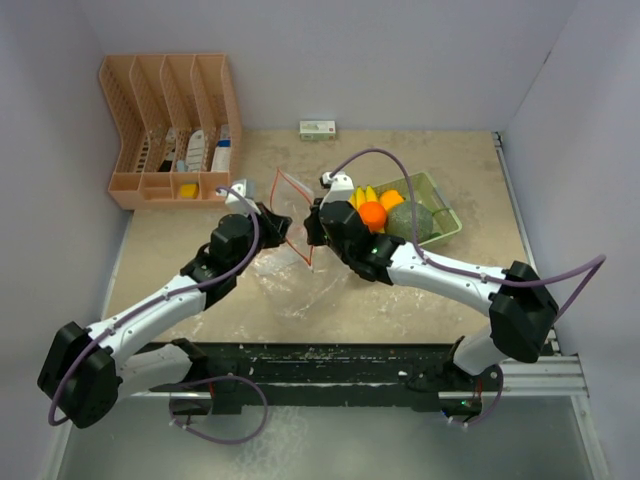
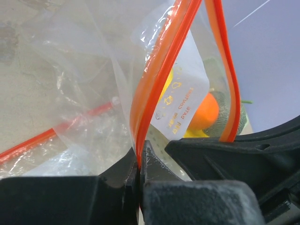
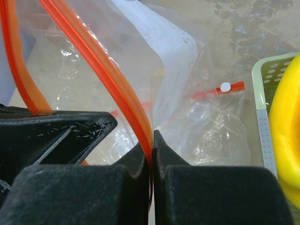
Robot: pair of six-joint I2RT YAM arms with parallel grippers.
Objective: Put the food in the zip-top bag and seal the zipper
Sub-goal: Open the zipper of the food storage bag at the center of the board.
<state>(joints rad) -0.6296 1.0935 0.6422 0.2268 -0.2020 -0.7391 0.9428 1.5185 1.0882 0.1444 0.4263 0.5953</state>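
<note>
Beige bench from above: the zip-top bag [image 1: 288, 212] is held mid-bench between the left gripper [image 1: 268, 224] and right gripper [image 1: 312, 230]. The food [image 1: 373, 212] sits in a green tray [image 1: 443, 198] toward the far right edge.

Left wrist: jaws clenched on the bag's orange zipper strip [image 2: 156, 89].

Right wrist: jaws pinch that strip too.

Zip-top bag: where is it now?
In the top view the bag stands mid-table, its rim pinched by the left fingers and right fingers, just left of the green tray.
</note>
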